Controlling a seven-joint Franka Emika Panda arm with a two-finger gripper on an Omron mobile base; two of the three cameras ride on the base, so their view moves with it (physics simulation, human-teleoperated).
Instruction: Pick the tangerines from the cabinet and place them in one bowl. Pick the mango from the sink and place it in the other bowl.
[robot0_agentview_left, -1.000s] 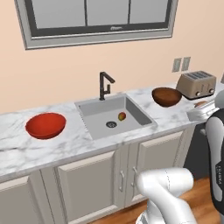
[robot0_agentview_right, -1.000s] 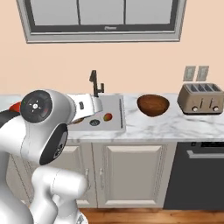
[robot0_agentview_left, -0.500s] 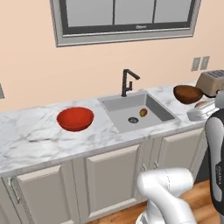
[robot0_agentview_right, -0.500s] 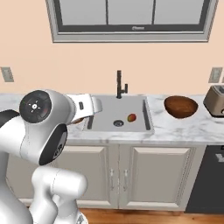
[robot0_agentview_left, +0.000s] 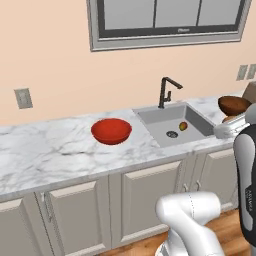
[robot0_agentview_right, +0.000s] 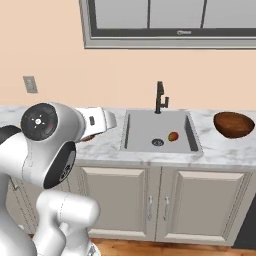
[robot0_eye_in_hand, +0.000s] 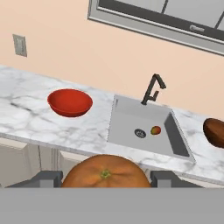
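The whole scene has slid rightward in both base views, so the base is driving left along the white marbled counter, bringing the wide glossy red bowl closer. The grey rectangular sink holds the mottled oval mango. The tool is clamped on a smooth orange tangerine, likely bound for that bowl.

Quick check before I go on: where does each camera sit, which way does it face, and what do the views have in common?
Left base view: behind the arm's left, looking down at the red bowl and sink; arm lower right.
Right base view: behind its right, facing the sink and brown bowl; arm lower left.
Hand view: on the hand, facing the counter; the gripper has its jaws closed on a tangerine.
All three share the sink with the mango and the faucet.
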